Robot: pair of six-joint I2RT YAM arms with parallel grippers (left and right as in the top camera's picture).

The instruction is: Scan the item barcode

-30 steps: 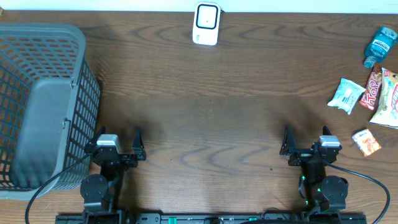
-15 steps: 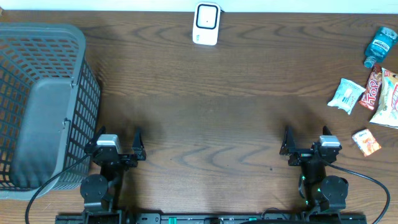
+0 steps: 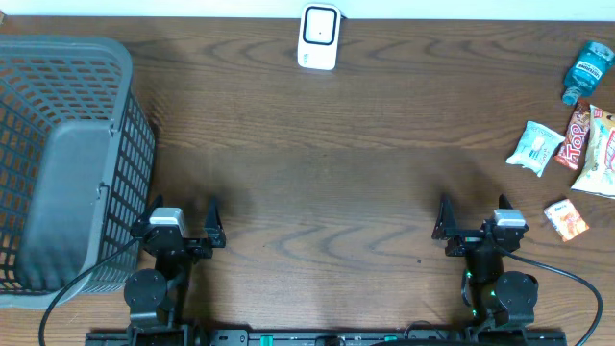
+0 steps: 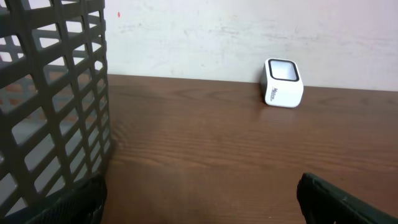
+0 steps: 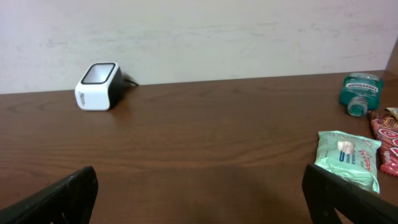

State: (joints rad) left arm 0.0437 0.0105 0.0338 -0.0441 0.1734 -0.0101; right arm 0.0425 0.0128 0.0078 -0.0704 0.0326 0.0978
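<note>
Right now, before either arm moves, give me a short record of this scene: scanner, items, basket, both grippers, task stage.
scanner: white barcode scanner, centre of the far edge of the table
items: teal bottle, wipes pack, red wrapper, pale bag, orange packet, all at the right side
basket: grey mesh basket at the left, no item visible inside
left gripper: open, holding nothing, beside the basket
right gripper: open, holding nothing, orange packet nearest
task stage: no item picked up yet
</note>
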